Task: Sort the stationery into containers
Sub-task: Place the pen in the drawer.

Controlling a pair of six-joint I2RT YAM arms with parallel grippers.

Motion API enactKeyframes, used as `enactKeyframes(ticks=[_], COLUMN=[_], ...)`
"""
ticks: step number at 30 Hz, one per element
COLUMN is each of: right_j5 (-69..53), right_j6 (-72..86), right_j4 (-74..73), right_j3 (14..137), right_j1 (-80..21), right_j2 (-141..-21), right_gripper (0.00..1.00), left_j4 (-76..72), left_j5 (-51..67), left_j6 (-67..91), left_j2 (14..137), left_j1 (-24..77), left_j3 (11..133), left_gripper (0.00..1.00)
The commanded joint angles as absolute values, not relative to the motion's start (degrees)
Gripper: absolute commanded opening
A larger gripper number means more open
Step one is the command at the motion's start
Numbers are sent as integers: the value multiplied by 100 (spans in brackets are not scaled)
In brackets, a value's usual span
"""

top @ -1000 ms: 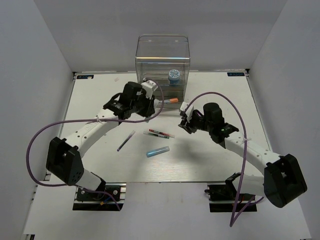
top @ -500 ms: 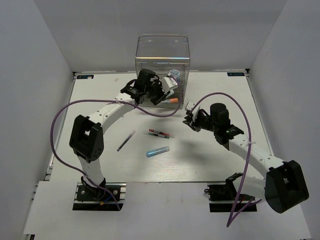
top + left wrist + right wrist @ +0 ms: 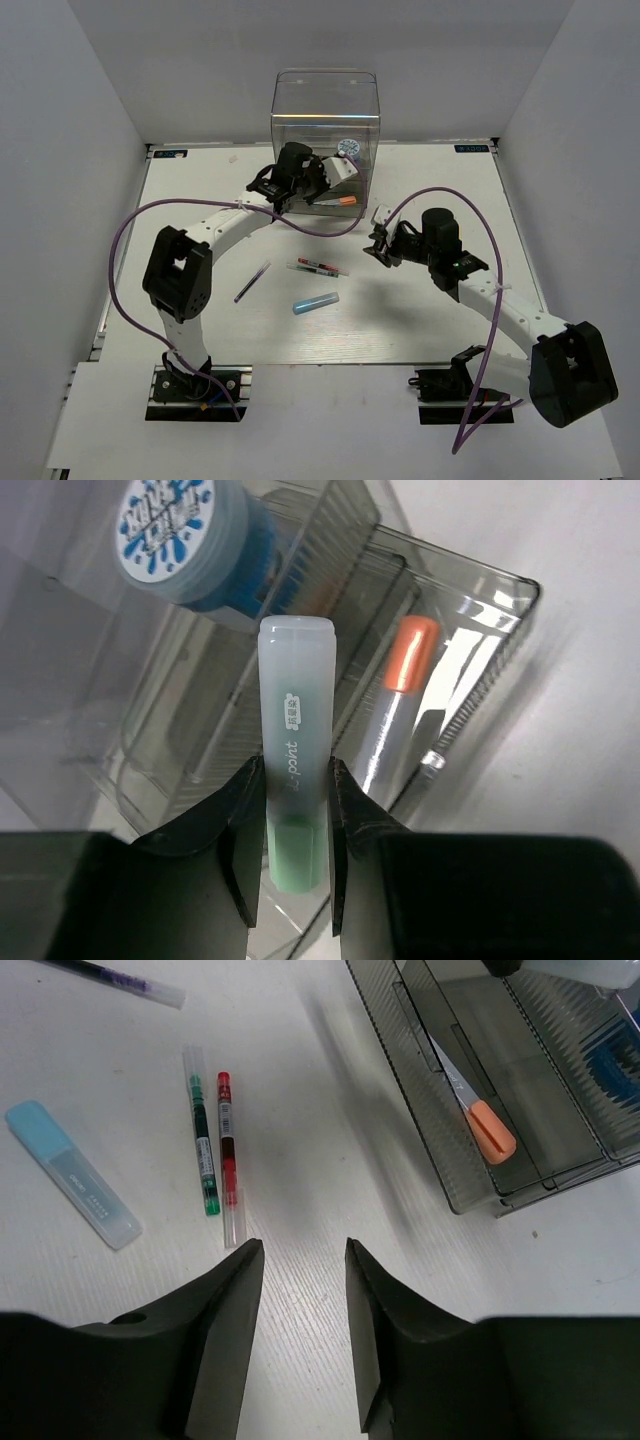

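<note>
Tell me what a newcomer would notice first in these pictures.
The left gripper holds a pale green highlighter at the clear drawer organiser at the back of the table, where a blue-white tub and an orange-capped pen sit. The right gripper hangs open near loose pens.

Bare tabletop [image 3: 330, 1090] lies free between the red-marked pen [image 3: 228, 1150] and the pulled-out drawer [image 3: 410, 1100]; an orange-capped pen [image 3: 480, 1120] lies along one wall of that drawer; the left gripper [image 3: 293, 805], clamping a green highlighter [image 3: 293, 710], hangs over the organiser's [image 3: 325, 110] drawers and blocks the way in from above.
</note>
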State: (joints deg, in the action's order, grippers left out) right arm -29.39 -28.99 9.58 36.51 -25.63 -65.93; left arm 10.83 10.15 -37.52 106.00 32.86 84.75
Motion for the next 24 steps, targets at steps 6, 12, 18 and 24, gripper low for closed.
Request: enactKeyframes(ticks=[6, 12, 18, 24], right_j5=[-3269, -3480, -3796, -4096], right_j6=[-3155, -3410, -3954, -4955], right_j4=[1107, 888, 475, 44], right_j3=[3560, 3560, 3577, 3516], right_j1=[-2584, -2628, -2786, -3067], right_j2=[-6671, -6724, -6838, -7048], right_gripper=[50, 58, 65, 67], left_j4=[308, 80, 17, 18], left_j5=[457, 404, 518, 571], left_j6=[-3955, -3841, -3376, -2552], left_j2=[10942, 10837, 10275, 9494], left_j1=[3313, 3313, 3313, 3313], left_j3=[8341, 8201, 8033, 7683], left_gripper=[15, 39, 60, 100])
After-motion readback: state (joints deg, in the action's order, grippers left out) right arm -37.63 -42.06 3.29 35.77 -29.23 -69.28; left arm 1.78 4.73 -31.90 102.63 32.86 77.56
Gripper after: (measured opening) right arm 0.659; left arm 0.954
